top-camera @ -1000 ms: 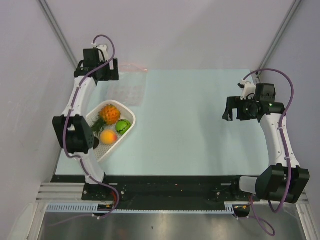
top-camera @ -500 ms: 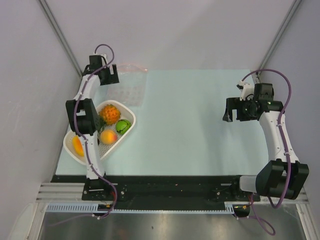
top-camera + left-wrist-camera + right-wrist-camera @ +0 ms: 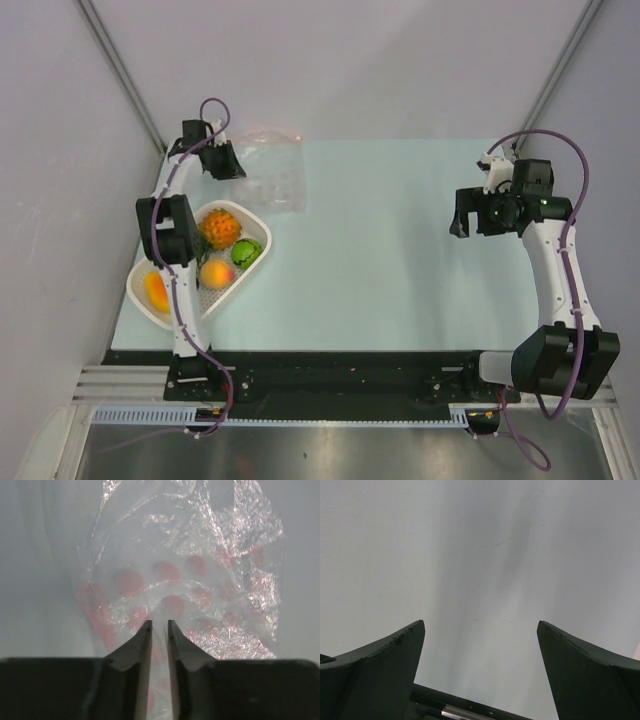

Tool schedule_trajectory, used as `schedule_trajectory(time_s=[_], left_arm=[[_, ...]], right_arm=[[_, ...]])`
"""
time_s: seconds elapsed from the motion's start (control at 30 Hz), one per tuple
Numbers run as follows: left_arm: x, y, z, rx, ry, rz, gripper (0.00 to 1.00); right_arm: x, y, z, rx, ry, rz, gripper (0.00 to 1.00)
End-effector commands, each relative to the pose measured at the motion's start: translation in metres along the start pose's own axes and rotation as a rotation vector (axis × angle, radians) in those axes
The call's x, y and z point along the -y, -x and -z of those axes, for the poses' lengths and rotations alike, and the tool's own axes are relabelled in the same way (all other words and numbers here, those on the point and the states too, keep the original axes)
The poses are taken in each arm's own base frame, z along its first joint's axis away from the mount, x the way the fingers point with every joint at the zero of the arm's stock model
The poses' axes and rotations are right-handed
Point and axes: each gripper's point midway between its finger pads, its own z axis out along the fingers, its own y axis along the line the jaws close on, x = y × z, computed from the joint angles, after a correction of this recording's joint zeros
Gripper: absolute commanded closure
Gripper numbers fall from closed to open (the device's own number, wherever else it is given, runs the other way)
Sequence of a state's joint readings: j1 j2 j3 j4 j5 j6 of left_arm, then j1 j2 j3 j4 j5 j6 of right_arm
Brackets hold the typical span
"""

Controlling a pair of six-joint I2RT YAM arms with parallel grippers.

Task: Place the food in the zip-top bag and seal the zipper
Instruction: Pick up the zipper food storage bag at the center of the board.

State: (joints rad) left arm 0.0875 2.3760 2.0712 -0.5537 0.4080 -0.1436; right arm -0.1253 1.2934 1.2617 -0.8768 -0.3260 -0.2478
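Observation:
The clear crinkly zip-top bag (image 3: 272, 172) lies spread flat at the far left of the mat. In the left wrist view the bag (image 3: 200, 570) fills the frame, with red dots showing through it. My left gripper (image 3: 234, 167) is at the bag's left edge, and the narrow gap between its jaws (image 3: 159, 625) holds a fold of plastic. A faint pink zipper (image 3: 278, 131) runs along the bag's far edge. The food sits in the white basket (image 3: 262, 226): an orange pineapple (image 3: 218, 227), a green ball (image 3: 247, 251), a peach fruit (image 3: 216, 273) and an orange-yellow fruit (image 3: 156, 290). My right gripper (image 3: 462, 218) hangs open and empty (image 3: 481, 625) at the right.
The white perforated basket sits at the mat's left edge, just near of the bag and under my left arm. A grey wall with a slanted metal post (image 3: 125, 80) stands close behind the left gripper. The pale mat (image 3: 380, 250) spans the space between the arms.
My left arm came down and its jaws closed on the bag's edge. The bag shifted slightly right. The right arm rose slightly.

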Motion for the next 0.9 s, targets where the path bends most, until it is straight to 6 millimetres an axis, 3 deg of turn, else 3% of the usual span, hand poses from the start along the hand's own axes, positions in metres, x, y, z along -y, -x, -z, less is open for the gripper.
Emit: schedule_trajectory(time_s=[0.0,0.03,0.07,0.1,0.13,0.17,0.2,0.23,0.27,0.3,0.33,0.37,0.4,0.43,0.47,0.53,0.63,0.67,0.7,0.77,0.87], left_arm=[[0.085,0.031,0.032,0.085,-0.224,-0.188,0.9],[0.114,0.028,0.034,0.085,-0.259,-0.246,1.0],[0.125,0.023,0.038,0.079,-0.27,-0.276,1.0],[0.144,0.03,0.055,0.11,-0.286,-0.327,1.0],[0.17,0.023,0.059,0.105,-0.32,-0.379,1.0],[0.181,0.011,0.061,0.088,-0.343,-0.402,1.0],[0.203,0.016,0.085,0.136,-0.373,-0.462,1.0],[0.226,0.005,0.09,0.14,-0.402,-0.507,1.0],[0.231,-0.016,0.091,0.122,-0.41,-0.55,1.0],[0.242,-0.017,0.097,0.167,-0.417,-0.601,1.0],[0.272,-0.022,0.126,0.22,-0.461,-0.679,1.0],[0.272,-0.046,0.124,0.2,-0.474,-0.759,1.0],[0.283,-0.053,0.134,0.227,-0.505,-0.823,1.0],[0.305,-0.058,0.164,0.29,-0.553,-0.906,1.0],[0.301,-0.078,0.161,0.281,-0.56,-0.982,1.0],[0.32,-0.092,0.194,0.344,-0.619,-1.098,1.0],[0.323,-0.12,0.212,0.365,-0.717,-1.226,1.0],[0.329,-0.135,0.233,0.406,-0.811,-1.306,1.0],[0.33,-0.141,0.241,0.427,-0.847,-1.329,1.0],[0.335,-0.155,0.262,0.493,-0.929,-1.376,1.0],[0.335,-0.169,0.272,0.515,-0.981,-1.407,1.0]], right_arm=[[-0.003,0.022,0.026,0.077,-0.024,0.003,0.0],[-0.003,0.027,0.03,0.096,-0.025,-0.002,0.0],[-0.004,0.03,0.032,0.107,-0.019,-0.01,0.0],[-0.003,0.032,0.034,0.115,-0.021,-0.02,0.0],[-0.002,0.034,0.036,0.123,-0.024,-0.033,0.0],[-0.002,0.04,0.04,0.14,-0.017,-0.066,0.0],[-0.002,0.044,0.043,0.154,-0.008,-0.079,0.0],[-0.003,0.047,0.046,0.165,0.002,-0.099,0.0],[-0.007,0.056,0.053,0.195,0.032,-0.129,0.0],[-0.004,0.06,0.057,0.214,0.038,-0.149,0.0],[-0.006,0.064,0.061,0.233,0.051,-0.158,0.0],[-0.012,0.074,0.071,0.271,0.081,-0.135,0.0],[-0.015,0.078,0.076,0.292,0.094,-0.106,0.0],[-0.018,0.082,0.081,0.313,0.103,-0.074,0.0],[-0.022,0.085,0.086,0.332,0.117,-0.04,0.0],[-0.024,0.091,0.097,0.377,0.104,0.025,0.0],[-0.034,0.09,0.106,0.391,0.139,0.095,0.0],[-0.039,0.088,0.106,0.394,0.166,0.107,0.0],[-0.041,0.089,0.108,0.408,0.174,0.124,0.0],[-0.048,0.081,0.109,0.423,0.197,0.173,0.0],[-0.065,0.065,0.113,0.462,0.26,0.3,0.01]])
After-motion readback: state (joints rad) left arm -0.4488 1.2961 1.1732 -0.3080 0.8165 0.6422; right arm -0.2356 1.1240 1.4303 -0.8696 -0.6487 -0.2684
